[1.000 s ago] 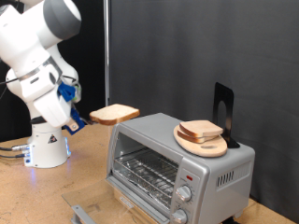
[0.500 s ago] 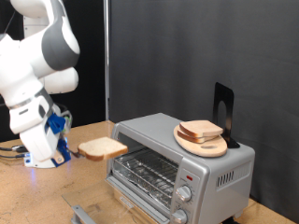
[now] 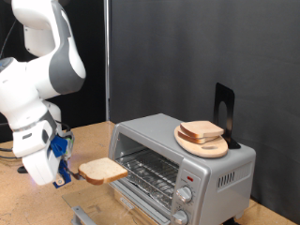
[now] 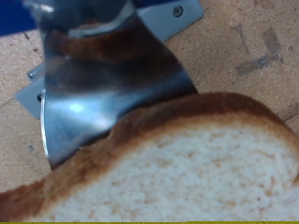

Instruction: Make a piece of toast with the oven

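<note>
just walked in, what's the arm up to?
The gripper holds a metal spatula with the piece of toast flat on it, in the air at the open front of the oven, on the exterior view's left. The slice is level with the wire rack and not yet on it. More slices sit on a round wooden board on top of the oven.
</note>
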